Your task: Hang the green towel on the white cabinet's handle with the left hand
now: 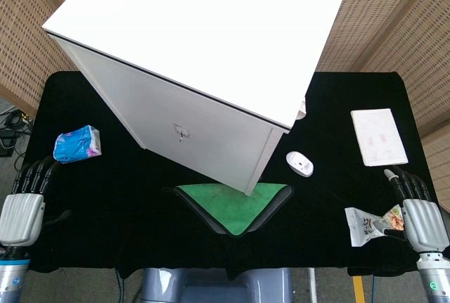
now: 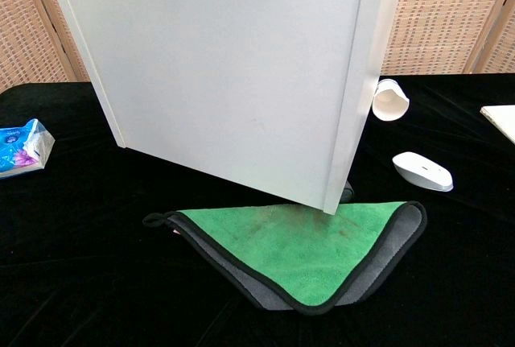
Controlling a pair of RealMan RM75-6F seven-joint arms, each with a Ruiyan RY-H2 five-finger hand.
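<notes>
The towel (image 1: pixel 234 203) is lying folded at the worktop's (image 1: pixel 126 197) front edge, partly under the cabinet (image 1: pixel 204 71). The left hand (image 1: pixel 24 208) is waiting at the front left corner, fingers apart, holding nothing. It should pinch the towel's free left corner, avoiding the cabinet, then lift toward the handle (image 1: pixel 181 133).

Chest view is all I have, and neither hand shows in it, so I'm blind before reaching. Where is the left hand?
Observer: The left hand is at the table's near left edge, holding nothing.
Operator: Anything close to it?
Observer: A blue tissue pack lies just beyond its fingertips.
Operator: Can you see the handle?
Observer: Yes, a small metal handle on the white cabinet's front, above the green towel.
</notes>
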